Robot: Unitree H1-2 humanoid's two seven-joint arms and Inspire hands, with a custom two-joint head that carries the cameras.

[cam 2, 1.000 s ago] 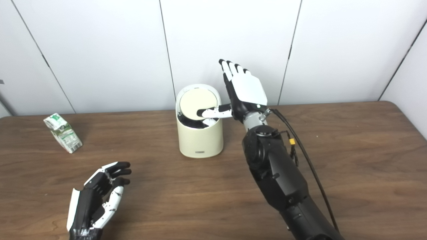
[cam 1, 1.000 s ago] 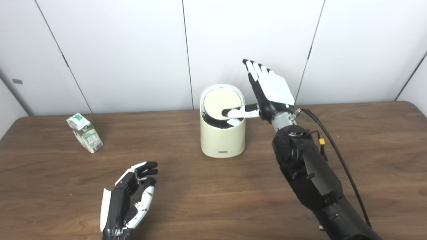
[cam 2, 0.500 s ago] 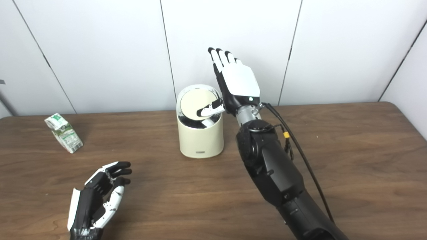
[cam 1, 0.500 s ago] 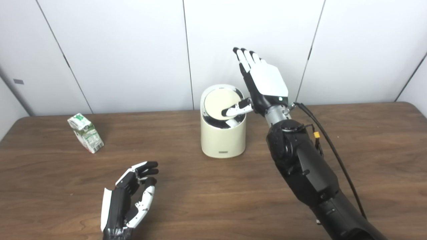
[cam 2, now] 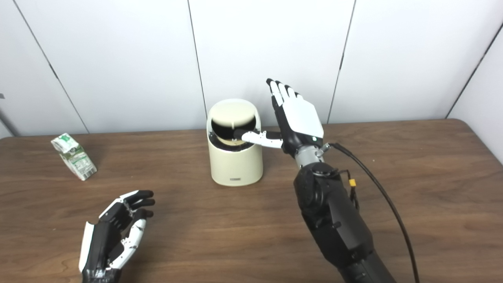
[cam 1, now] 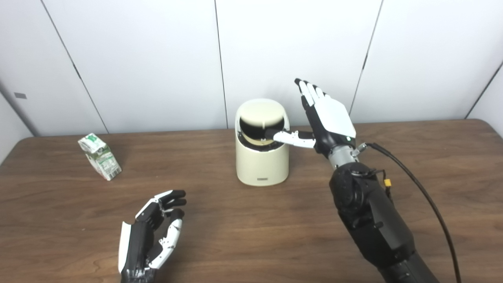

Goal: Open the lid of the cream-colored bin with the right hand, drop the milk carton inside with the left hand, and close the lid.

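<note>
- The bin point(cam 1: 262, 157) stands mid-desk, near the far edge — its lid point(cam 1: 261, 114) is tipped back, the mouth dark and open.
- My right hand point(cam 1: 328, 120) is just right of the bin, fingers point(cam 1: 308, 92) straight and apart, thumb poked into the mouth; it holds nothing.
- The carton point(cam 1: 100, 156) stands well left on the desk point(cam 1: 235, 220).
- My left hand point(cam 1: 151, 236) waits near me — fingers loosely curled, empty.
</note>
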